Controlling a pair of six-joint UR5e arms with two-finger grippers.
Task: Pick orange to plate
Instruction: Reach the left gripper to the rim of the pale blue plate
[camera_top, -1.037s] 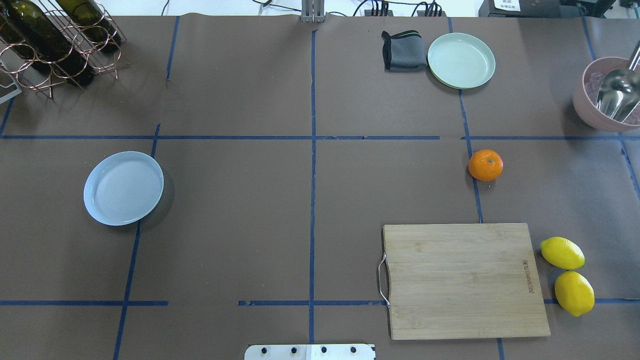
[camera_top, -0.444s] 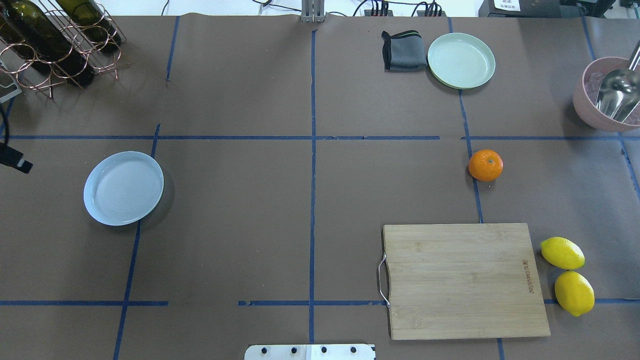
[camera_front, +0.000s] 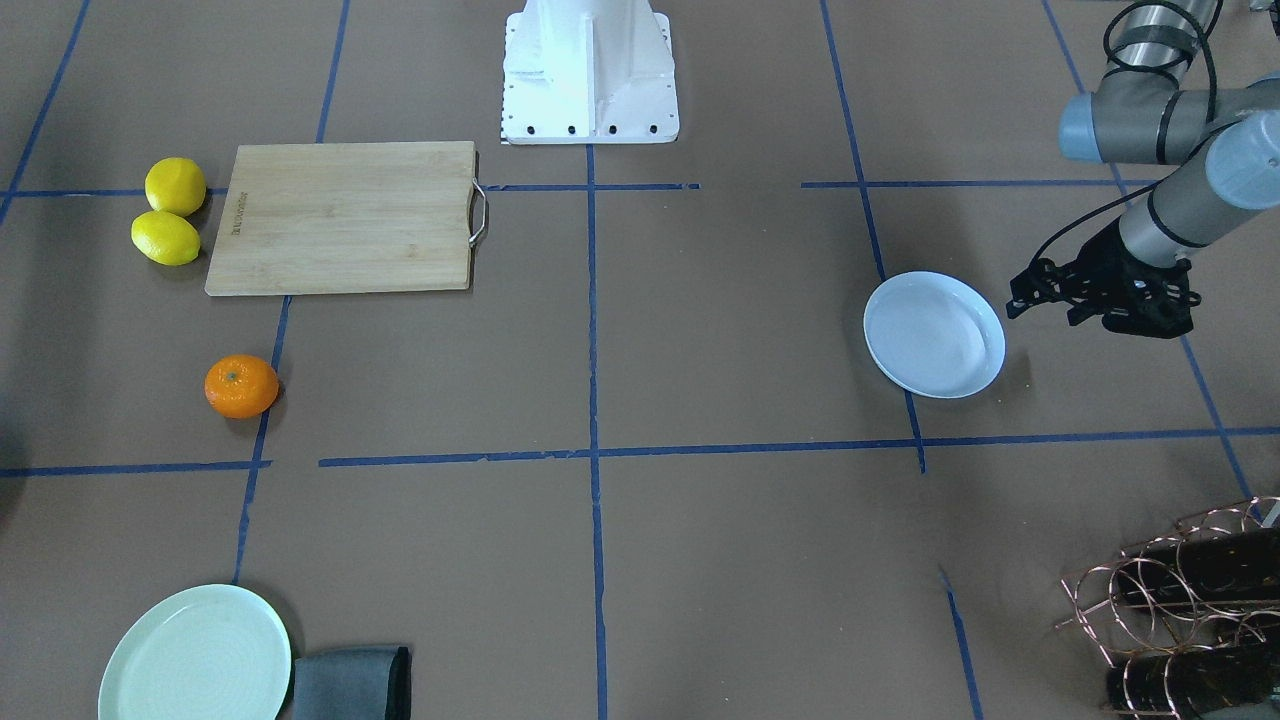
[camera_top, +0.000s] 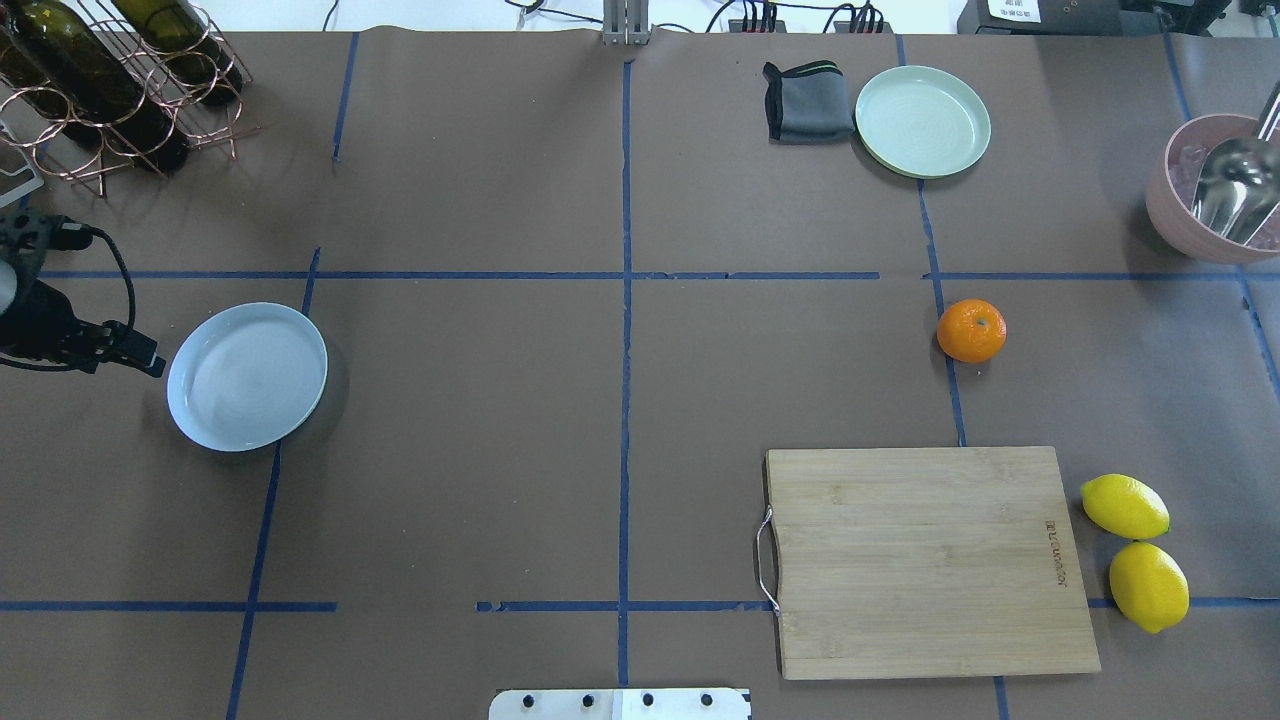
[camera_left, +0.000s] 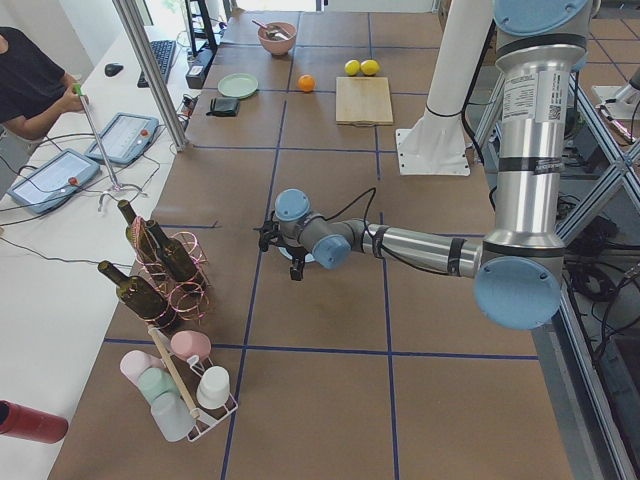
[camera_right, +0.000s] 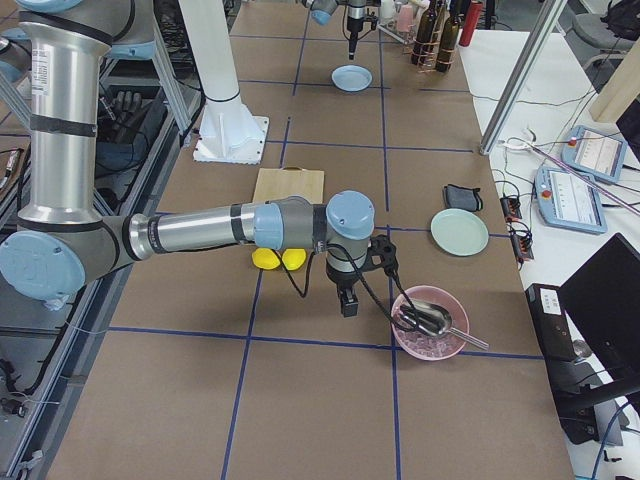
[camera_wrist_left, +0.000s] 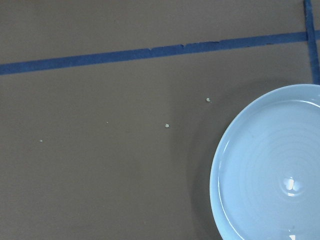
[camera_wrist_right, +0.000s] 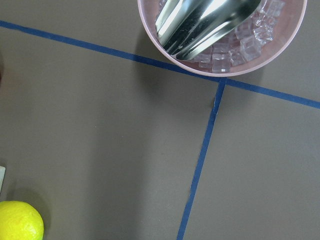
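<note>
Brown paper carries the orange, untouched and well apart from the plate, so reaching comes first: the right gripper near the pink bowl seems better placed than the left gripper beside the plate, though both are open.

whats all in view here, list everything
orange: 1, orange, right half, beyond board
plate: 1, bluish white, left half, empty
green plate: 1, pale green, far right
cloth: 1, grey, beside green plate
board: 1, wood, near right
lemons: 2, yellow, beside board
bowl: 1, pink, right edge, holds ice, scoop
bottle rack: 1, copper, far left corner
cups: several, pastel, rack at left end
left gripper: 1, black, beside plate
right gripper: 1, black, near bowl
</note>
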